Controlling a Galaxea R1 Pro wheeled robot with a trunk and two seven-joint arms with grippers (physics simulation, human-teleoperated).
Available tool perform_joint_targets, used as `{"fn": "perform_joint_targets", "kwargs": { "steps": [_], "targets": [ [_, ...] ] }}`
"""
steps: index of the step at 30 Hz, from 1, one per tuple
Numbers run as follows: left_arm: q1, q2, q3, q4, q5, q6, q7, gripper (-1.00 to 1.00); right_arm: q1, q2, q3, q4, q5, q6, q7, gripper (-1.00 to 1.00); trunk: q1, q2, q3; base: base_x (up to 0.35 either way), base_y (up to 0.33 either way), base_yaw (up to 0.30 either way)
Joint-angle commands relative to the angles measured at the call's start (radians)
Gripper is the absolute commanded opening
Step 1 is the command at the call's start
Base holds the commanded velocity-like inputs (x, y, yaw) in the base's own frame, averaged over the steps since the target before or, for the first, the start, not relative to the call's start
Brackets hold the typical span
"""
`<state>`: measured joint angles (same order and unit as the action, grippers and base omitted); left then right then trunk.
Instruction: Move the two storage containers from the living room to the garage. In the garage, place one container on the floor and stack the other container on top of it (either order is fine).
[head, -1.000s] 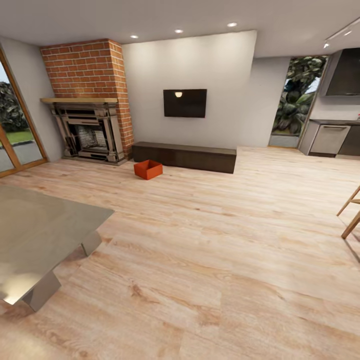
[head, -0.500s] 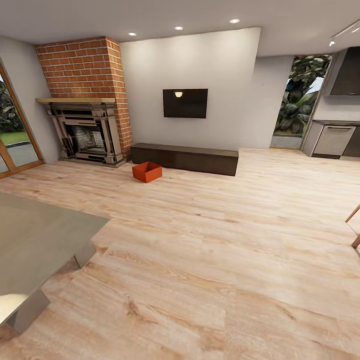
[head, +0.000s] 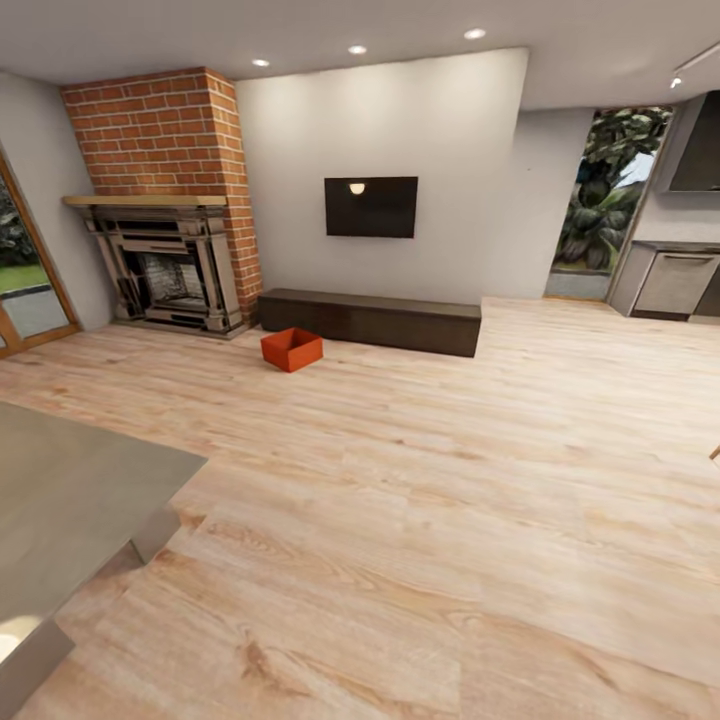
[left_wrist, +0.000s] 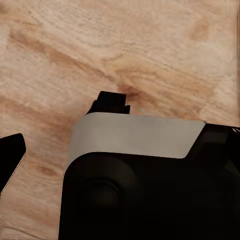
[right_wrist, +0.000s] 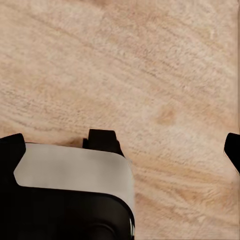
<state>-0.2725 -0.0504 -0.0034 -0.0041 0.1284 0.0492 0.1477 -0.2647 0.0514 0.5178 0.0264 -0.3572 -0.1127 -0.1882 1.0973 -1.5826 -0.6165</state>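
Far across the room, one orange-red tray-like storage container sits on the light wood-plank floor, just before the long dark brown bench. My jaws hold nothing; whether spread, I cannot tell.

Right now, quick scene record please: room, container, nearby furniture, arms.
room: living room, light wood-plank floor
container: one orange-red storage container on the planks, far ahead, open side up
second container: not seen
bench: long dark brown bench against the white wall, just behind the container
fireplace: red brick fireplace, left of the bench
screen: dark wall screen above the bench
table: grey table near left
left gripper: over planks, holding nothing, jaws state unclear
right gripper: over planks, holding nothing, jaws state unclear
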Motion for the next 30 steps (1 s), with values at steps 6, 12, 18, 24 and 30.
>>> {"fn": "perform_joint_targets", "kwargs": {
  "steps": [6, 12, 18, 24, 30],
  "targets": [
    [0.0, 0.0, -0.001, 0.0, 0.009, 0.003, 0.003, 1.0, -0.001, 0.001, 0.008, 0.003, -0.009, -0.005, -0.001, 1.0, 0.001, 0.0, -0.001, 0.322, 0.0, 0.0],
    [0.0, 0.0, -0.001, 0.0, 0.009, 0.003, 0.003, 1.0, -0.001, 0.001, 0.008, 0.003, -0.009, -0.005, -0.001, 1.0, 0.001, 0.0, -0.001, 0.322, 0.0, 0.0],
    [0.0, 0.0, -0.001, 0.0, 0.009, 0.003, 0.003, 1.0, -0.001, 0.001, 0.008, 0.003, -0.009, -0.005, -0.002, 1.0, 0.001, 0.0, -0.001, 0.322, 0.0, 0.0],
    [0.0, 0.0, -0.001, 0.0, 0.008, 0.003, 0.003, 1.0, -0.001, 0.001, 0.008, 0.003, -0.009, -0.005, -0.002, 1.0, 0.001, 0.0, -0.001, 0.322, 0.0, 0.0],
    [0.0, 0.0, -0.001, 0.0, 0.008, 0.003, 0.003, 1.0, -0.001, 0.001, 0.008, 0.003, -0.009, -0.005, -0.002, 1.0, 0.001, 0.0, -0.001, 0.322, 0.0, 0.0]
  ]
}}
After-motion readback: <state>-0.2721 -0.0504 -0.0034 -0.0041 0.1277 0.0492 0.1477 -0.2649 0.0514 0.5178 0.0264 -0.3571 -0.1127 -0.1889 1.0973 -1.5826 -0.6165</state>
